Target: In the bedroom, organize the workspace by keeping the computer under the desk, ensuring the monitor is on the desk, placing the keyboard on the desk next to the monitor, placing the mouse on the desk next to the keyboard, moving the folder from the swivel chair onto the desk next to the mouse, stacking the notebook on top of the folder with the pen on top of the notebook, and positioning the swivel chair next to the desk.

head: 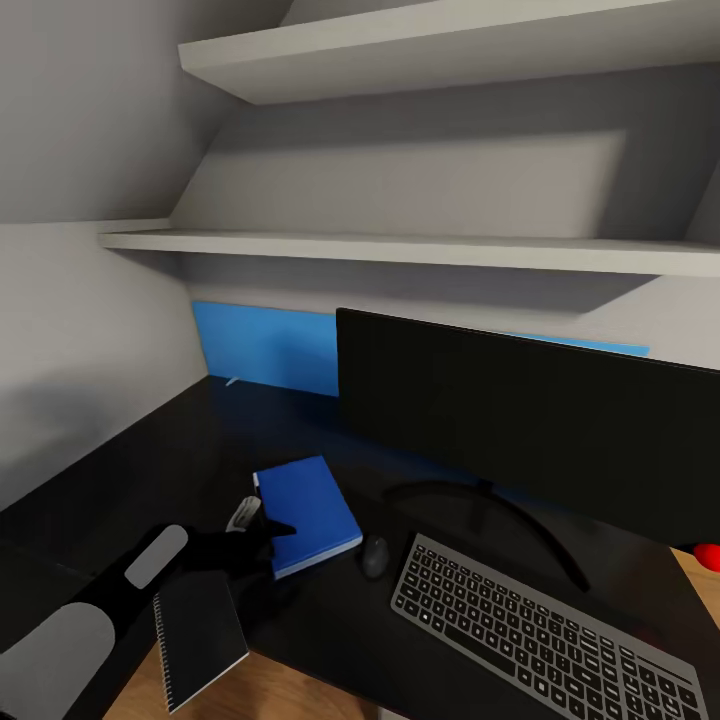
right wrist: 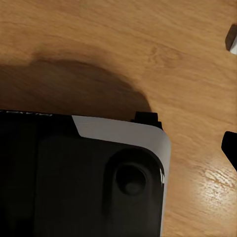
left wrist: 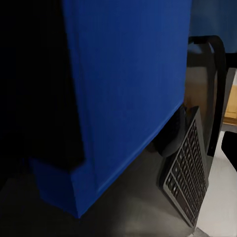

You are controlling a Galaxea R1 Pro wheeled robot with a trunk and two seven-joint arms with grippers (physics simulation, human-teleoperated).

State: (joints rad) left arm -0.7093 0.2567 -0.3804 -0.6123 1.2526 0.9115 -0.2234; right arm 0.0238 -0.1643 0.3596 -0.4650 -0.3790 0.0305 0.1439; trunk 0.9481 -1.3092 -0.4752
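- The left gripper (head: pixel 262 528) reaches over the black surface (head: pixel 140 480) to the near left edge of the folder (head: pixel 308 514); its dark fingers lie against that edge, but the views do not settle whether it is clamped on the folder or merely touching it.
- The folder lies flat on the surface, in front of the monitor's left end.
- The mouse (head: pixel 375 556) sits just beside the folder's right near corner, between it and the keyboard (head: pixel 545 632).
- The keyboard lies at an angle before the monitor (head: pixel 530 425), whose curved black stand (head: pixel 520 520) rests behind it.
- The notebook (head: pixel 198 637) lies near the surface's front edge, under the left forearm, spiral binding along its left side.
- The right wrist view shows wooden floor (right wrist: pixel 123 49) and a dark, white-trimmed part of the robot; the right gripper's state cannot be judged.
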